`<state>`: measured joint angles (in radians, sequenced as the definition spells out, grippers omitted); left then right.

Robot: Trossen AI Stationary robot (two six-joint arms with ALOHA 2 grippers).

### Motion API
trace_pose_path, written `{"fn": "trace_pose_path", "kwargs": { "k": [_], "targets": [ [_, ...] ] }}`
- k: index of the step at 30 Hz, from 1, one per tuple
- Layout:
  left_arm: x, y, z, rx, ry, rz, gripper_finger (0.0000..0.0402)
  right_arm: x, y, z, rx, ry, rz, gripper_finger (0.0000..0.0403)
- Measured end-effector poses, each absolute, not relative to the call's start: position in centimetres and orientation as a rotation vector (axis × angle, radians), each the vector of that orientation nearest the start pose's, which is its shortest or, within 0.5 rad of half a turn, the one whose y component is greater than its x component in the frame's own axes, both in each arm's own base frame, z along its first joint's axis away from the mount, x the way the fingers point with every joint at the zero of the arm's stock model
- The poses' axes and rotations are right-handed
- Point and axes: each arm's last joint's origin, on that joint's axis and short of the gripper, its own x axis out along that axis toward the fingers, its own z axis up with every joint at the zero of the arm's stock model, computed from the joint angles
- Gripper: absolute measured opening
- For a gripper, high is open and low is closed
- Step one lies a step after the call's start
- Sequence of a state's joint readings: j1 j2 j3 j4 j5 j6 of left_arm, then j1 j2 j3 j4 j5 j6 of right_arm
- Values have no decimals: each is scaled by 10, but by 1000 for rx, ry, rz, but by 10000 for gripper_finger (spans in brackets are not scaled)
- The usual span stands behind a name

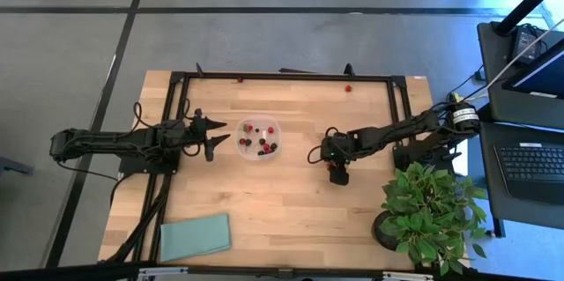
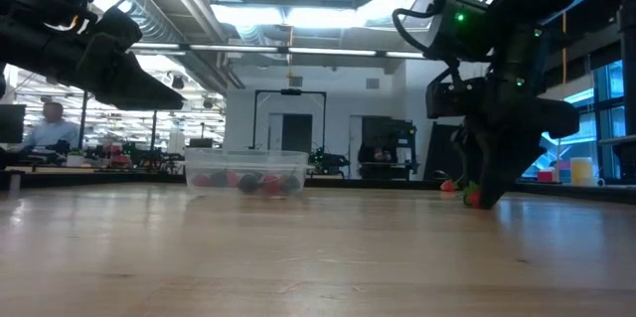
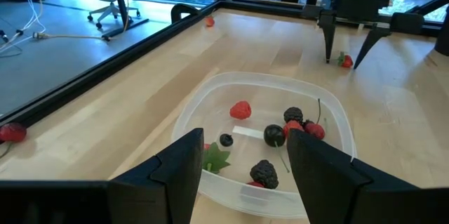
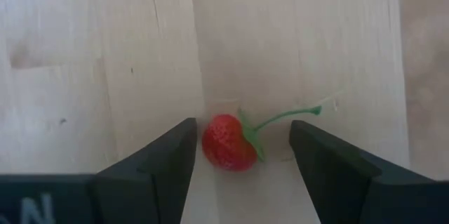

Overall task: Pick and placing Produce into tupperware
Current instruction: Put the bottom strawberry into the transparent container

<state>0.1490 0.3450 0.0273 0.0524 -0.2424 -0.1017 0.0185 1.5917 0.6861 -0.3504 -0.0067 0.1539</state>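
The task is judged to be well under way but not finished. A good share of the berries (image 3: 270, 136) is already gathered inside the clear container (image 1: 258, 137), which sits near the centre of the table (image 1: 291, 219), slightly toward nine o'clock in the high view. Red and dark pieces, one with a green leaf, are seen lying on its floor in the left wrist view.

Several pieces are still left outside. Two red berries are seen near the frame at the table's twelve o'clock edge, one (image 1: 240, 79) at about eleven o'clock of the container and another (image 1: 348, 88) at about two o'clock. One of these is seen beside the rail in the left wrist view. A strawberry (image 4: 229, 142) with a green stem lies on the wood at three o'clock of the container.

The right gripper (image 4: 242, 155) is lowered to the table over that strawberry, its jaws spread wide on either side of the fruit; the fruit lies close to one finger, but no grip is seen yet.

The left gripper (image 1: 214, 136) is held just at nine o'clock of the container, jaws parted wide and empty, pointed at its rim.
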Motion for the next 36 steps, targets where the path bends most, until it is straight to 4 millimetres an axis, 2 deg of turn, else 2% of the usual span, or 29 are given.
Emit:
{"fn": "trace_pose_path", "kwargs": {
  "k": [12,26,36],
  "targets": [
    [113,24,148,-87,246,402,199,253,5,120,139,1252,-99,230],
    [113,24,148,-88,246,403,199,253,4,119,122,1258,-112,90],
    [113,24,148,-87,246,402,199,256,4,122,116,1248,-119,102]
  ]
}}
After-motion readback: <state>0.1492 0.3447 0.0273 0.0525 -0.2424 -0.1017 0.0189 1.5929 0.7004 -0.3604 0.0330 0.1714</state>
